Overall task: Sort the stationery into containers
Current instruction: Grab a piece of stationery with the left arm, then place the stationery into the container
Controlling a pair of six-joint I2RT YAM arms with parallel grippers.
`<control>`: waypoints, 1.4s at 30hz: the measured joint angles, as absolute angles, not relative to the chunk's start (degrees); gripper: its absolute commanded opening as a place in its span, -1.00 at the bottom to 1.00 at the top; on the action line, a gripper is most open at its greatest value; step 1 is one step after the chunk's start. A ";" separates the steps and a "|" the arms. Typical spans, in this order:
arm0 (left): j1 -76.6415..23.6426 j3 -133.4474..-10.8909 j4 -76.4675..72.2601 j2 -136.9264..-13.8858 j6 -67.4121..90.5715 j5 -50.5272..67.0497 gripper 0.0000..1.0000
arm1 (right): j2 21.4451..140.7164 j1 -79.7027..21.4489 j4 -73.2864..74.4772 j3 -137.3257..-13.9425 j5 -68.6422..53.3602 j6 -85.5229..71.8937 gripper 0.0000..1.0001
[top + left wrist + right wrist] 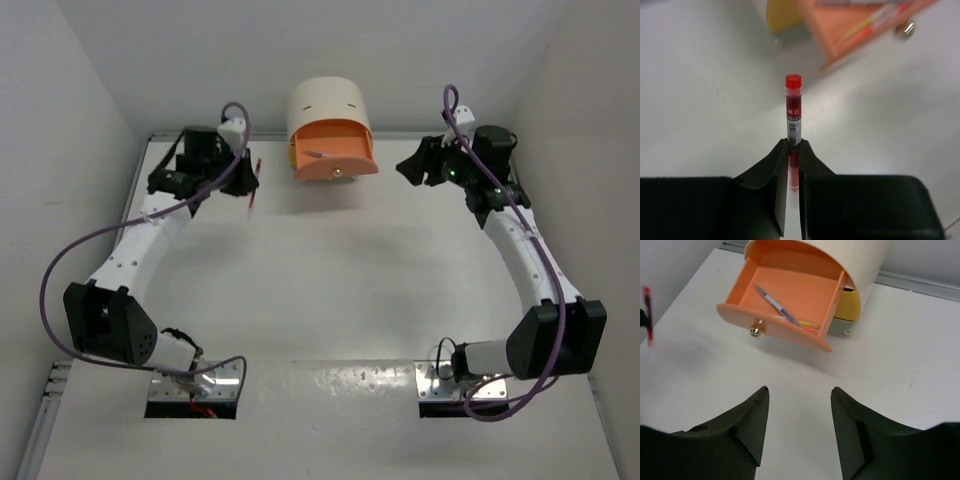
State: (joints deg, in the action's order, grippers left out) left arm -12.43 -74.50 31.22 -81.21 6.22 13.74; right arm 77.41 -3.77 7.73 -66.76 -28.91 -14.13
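My left gripper (793,145) is shut on a thin red pen (793,107) with a red cap and a barcode label, held above the table. In the top view the left gripper (245,180) is left of the cream arch-topped box (325,100), with the red pen (256,182) sticking out. The orange drawer (785,295) is pulled open and holds a blue-purple pen (776,305) and yellow and red sticks (807,326). A yellow drawer (852,302) below it is shut. My right gripper (799,392) is open and empty, right of the box (412,165).
White walls close in at the left, back and right. The orange drawer's round metal knob (758,331) points toward the arms. Purple cables (70,260) loop along both arms.
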 measured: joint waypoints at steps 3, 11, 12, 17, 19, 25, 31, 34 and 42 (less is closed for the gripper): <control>-10.48 -82.13 26.79 -81.38 5.34 20.47 -0.68 | 78.26 -3.09 7.73 -66.67 -29.21 -15.18 0.04; -13.96 -94.15 8.40 -84.60 4.56 33.04 -0.74 | 79.26 -3.09 7.31 -66.43 -30.48 -15.70 0.04; -14.76 -95.37 6.31 -85.97 4.54 34.22 -0.74 | 79.46 -3.09 7.05 -66.43 -30.50 -15.81 0.04; -18.22 -98.98 3.46 -93.84 -0.05 37.15 -0.75 | 80.03 -3.07 6.26 -66.43 -30.52 -16.10 0.03; -19.46 -100.82 5.30 -97.32 -3.51 37.04 -0.75 | 80.05 -3.07 6.17 -66.43 -30.63 -16.08 0.03; -22.09 -102.48 10.44 -104.07 -13.39 33.87 -0.77 | 80.60 -3.07 6.20 -66.43 -31.33 -16.05 0.02; -22.31 -103.48 11.44 -106.52 -18.87 30.20 -0.77 | 80.99 -3.07 6.22 -66.43 -31.83 -16.03 0.02; -22.31 -105.97 11.77 -108.01 -20.69 28.91 -0.66 | 81.47 -3.07 6.22 -66.43 -32.05 -16.03 0.02; -22.15 -113.58 15.70 -113.69 -22.02 27.24 0.08 | 82.48 -4.05 6.11 -66.43 -33.39 -14.24 -0.04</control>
State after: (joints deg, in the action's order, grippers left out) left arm -22.15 -113.58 15.70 -113.69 -22.02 27.24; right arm 82.48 -4.05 6.11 -66.43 -33.39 -14.24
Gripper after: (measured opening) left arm 0.479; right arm 0.489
